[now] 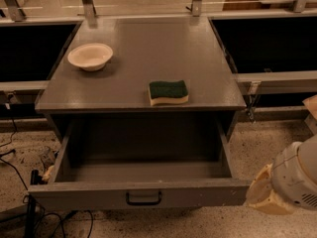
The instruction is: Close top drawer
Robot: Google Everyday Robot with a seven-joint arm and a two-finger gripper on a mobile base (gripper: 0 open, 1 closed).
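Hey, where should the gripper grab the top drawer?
Take the black pull handle at the centre of the top drawer front, coming from the front: the drawer is pulled out, front facing outward. The gripper is by its right corner.

One camera, high and front-on, close in.
Looked down over the open top drawer [84, 198] toward the tabletop [148, 48]; pincer [263, 193] sat at lower right frame edge.

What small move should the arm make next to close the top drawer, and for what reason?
Probably move the gripper left, in front of the top drawer, towards its black handle, so that it can push inward. The drawer stands pulled far out of the cabinet, and the gripper sits low on the right, beside the drawer's right front corner and not yet before its front.
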